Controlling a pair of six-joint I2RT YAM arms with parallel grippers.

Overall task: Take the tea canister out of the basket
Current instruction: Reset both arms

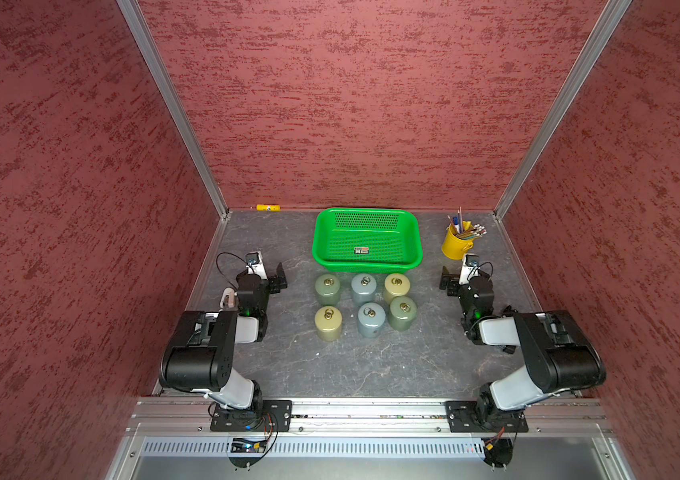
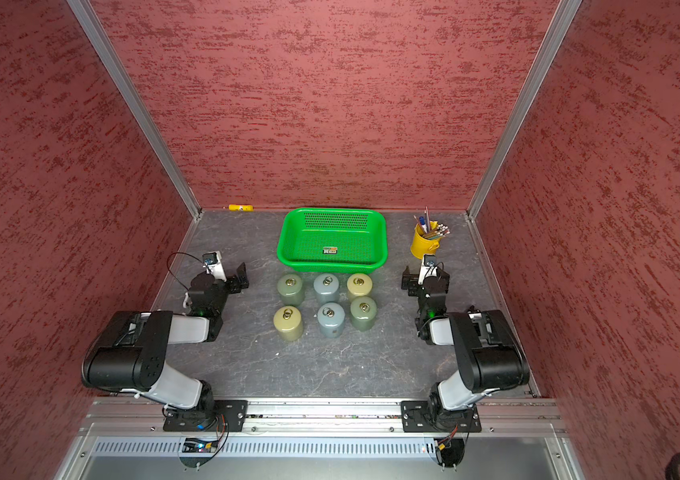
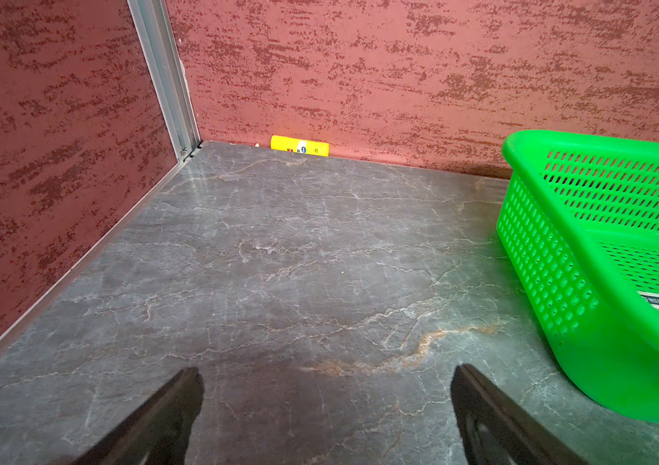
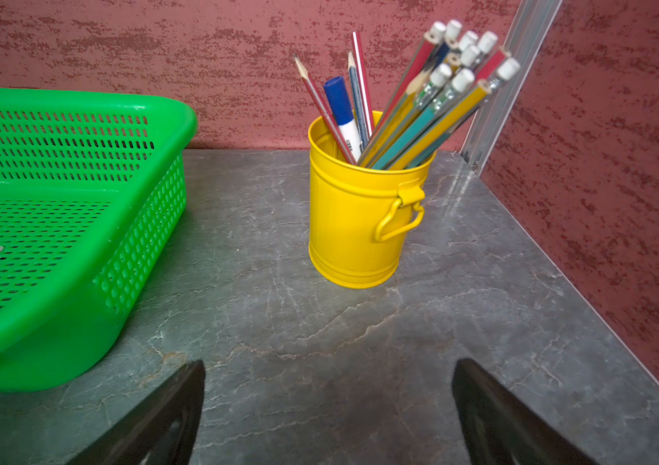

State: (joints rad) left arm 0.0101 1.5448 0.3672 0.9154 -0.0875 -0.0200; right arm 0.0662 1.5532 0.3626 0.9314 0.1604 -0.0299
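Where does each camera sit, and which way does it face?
Top views: one stereo head high over the near edge, facing down and back; both show left arm and left gripper, right arm and right gripper, six tea canisters, the basket.
Left wrist: on the left arm, low, facing the back left corner and a yellow tube; its open fingertips show.
Right wrist: on the right arm, low, facing the yellow bucket of pencils; its open fingertips show.
Shared: both wrist views catch the basket, from opposite sides.

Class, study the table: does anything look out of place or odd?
Yes. A yellow tube lies on its side at the foot of the back wall, apart from everything else. The basket holds only a sticker.
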